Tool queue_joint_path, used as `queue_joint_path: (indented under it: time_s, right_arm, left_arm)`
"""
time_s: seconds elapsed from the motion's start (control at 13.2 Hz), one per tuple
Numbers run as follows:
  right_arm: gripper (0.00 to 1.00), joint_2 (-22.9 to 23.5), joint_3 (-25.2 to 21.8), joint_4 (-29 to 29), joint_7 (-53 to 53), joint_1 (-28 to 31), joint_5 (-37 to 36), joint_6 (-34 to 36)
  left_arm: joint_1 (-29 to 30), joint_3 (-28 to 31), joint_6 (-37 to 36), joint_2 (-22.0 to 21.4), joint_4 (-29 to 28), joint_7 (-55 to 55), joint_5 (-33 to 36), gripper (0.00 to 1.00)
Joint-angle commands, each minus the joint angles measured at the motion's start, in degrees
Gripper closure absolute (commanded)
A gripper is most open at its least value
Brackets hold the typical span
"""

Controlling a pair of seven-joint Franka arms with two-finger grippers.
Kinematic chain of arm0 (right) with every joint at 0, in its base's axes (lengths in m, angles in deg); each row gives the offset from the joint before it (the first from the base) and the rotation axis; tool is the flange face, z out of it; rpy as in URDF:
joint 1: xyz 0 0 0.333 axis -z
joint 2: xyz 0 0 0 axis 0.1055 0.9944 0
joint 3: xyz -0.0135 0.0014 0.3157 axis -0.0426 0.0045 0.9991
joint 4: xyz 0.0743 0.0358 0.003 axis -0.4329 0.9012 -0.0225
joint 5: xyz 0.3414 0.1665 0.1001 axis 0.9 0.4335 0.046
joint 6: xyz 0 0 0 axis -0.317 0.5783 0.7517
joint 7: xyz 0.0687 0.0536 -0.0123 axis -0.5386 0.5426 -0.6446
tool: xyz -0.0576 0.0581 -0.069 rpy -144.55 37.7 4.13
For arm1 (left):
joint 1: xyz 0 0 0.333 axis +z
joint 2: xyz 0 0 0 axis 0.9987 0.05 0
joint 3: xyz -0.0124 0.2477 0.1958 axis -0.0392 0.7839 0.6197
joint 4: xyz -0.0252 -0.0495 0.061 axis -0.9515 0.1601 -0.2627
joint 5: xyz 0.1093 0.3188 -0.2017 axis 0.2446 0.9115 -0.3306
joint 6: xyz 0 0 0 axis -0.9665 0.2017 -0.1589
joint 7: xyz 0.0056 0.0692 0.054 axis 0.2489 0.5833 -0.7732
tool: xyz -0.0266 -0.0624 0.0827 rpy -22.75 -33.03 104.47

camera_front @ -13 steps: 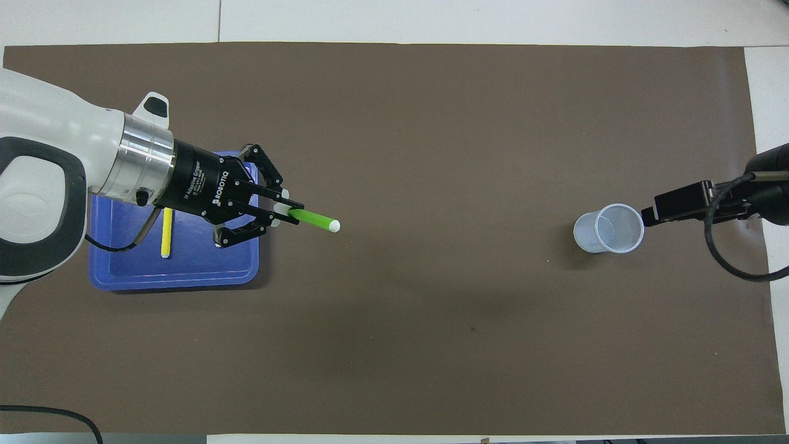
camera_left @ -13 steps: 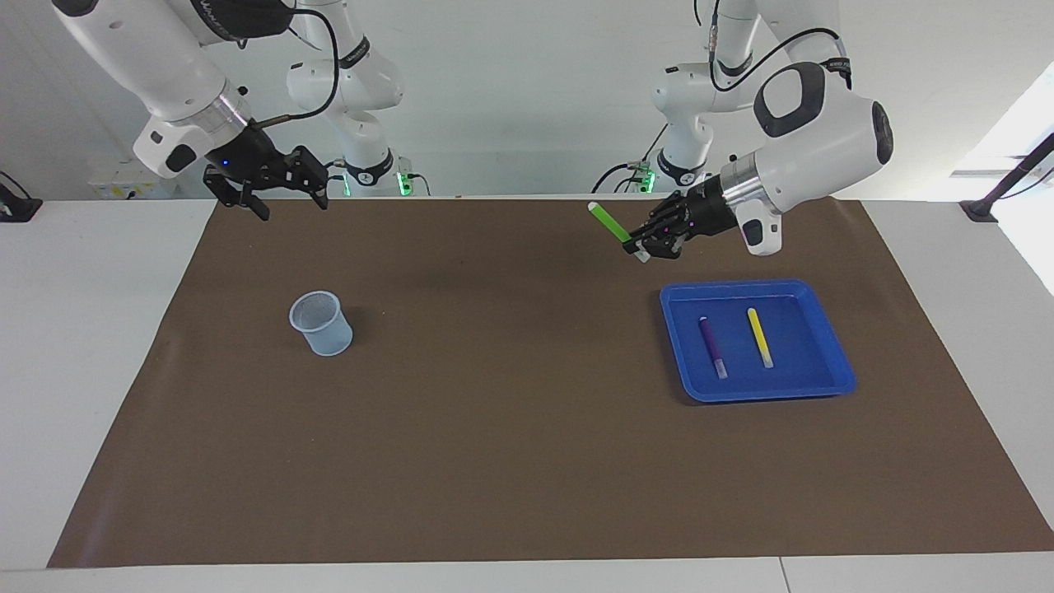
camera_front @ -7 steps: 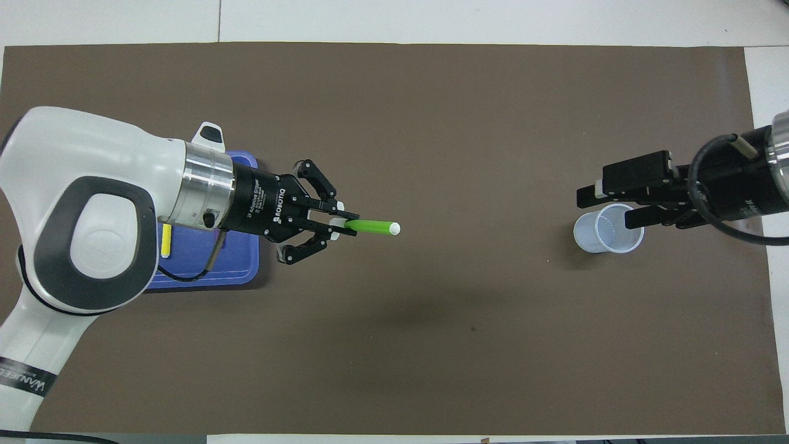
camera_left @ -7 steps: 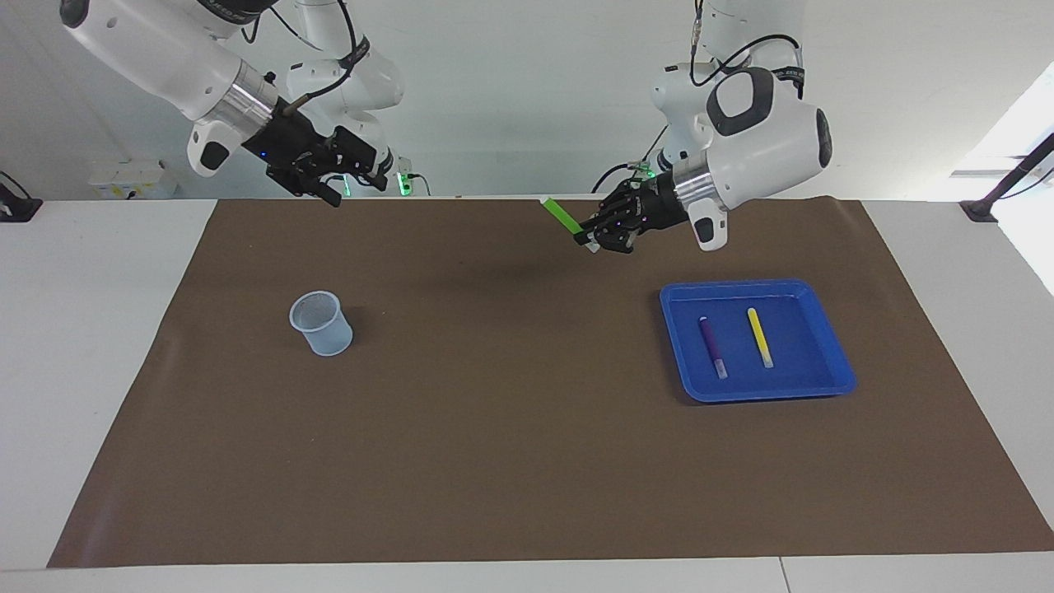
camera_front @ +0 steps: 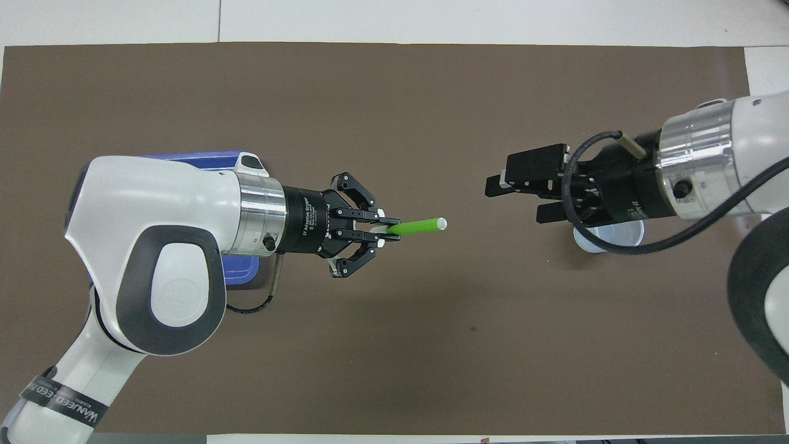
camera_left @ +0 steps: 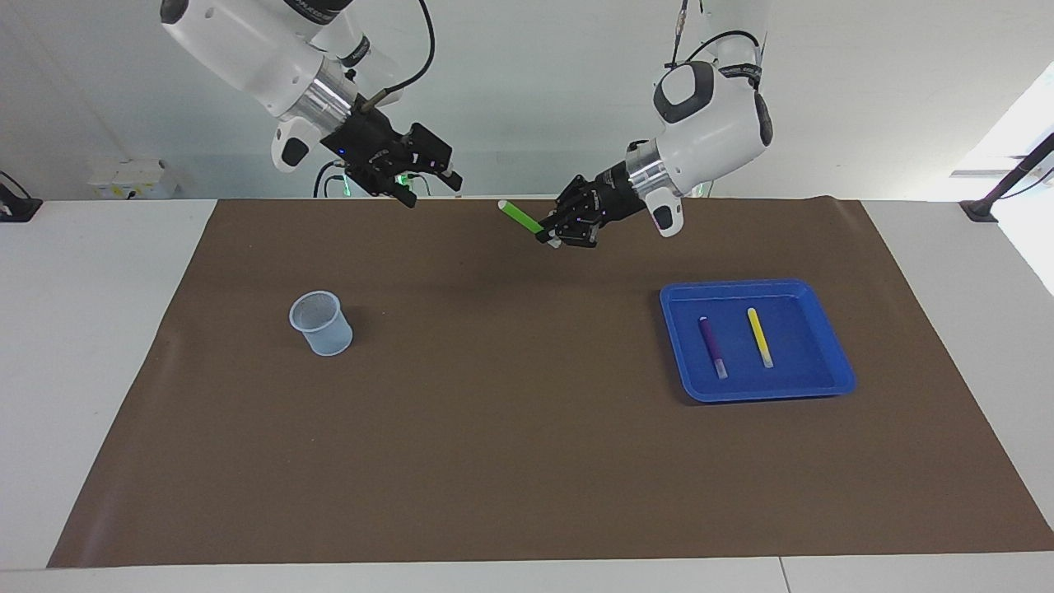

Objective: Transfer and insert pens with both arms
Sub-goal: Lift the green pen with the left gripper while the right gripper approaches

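Left gripper (camera_left: 550,237) is raised over the middle of the brown mat (camera_left: 527,461), fingertips clamped on the pale end of the green pen (camera_left: 520,216), which slants upward from its tips toward the right gripper (camera_left: 428,185). Right gripper stands in the air with fingers spread wide, holding nothing, just apart from the pen's free end and above the clear cup (camera_left: 321,323). Purple pen (camera_left: 712,346) and yellow pen (camera_left: 759,336) lie side by side in the blue tray (camera_left: 832,383), below the left gripper toward the left arm's end
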Motion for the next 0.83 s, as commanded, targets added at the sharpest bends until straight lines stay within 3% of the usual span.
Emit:
queue_joint_path:
  time_s: [0.0, 0.23, 0.3, 0.38, 0.76]
  right_arm:
    - [0.0, -2.97, 0.35, 4.7, 0.7, -0.53, 1.57, -3.9]
    - [0.0, -3.75, 0.35, 7.85, 0.7, -3.25, 2.09, -8.91]
    - [0.09, -4.28, 0.35, 8.99, 0.79, -3.6, 2.27, -9.35]
    - [0.11, -4.37, 0.35, 9.35, 0.96, -4.56, 2.79, -10.23]
    - [0.12, -4.11, 0.35, 11.19, 1.05, -6.33, 4.2, -15.76]
  left_arm:
    - [-0.69, 0.58, 2.77, -2.41, -3.02, 1.94, -1.69, 1.0]
    - [-0.78, 0.58, 5.14, -2.84, -4.33, 2.64, -4.06, 1.0]
    - [-1.04, 0.49, 6.02, -2.93, -4.77, 2.65, -4.16, 1.0]
    - [-1.56, 0.49, 6.73, -2.93, -4.86, 3.0, -4.25, 1.0]
    - [-1.57, 0.49, 7.08, -2.93, -4.86, 3.26, -4.33, 1.0]
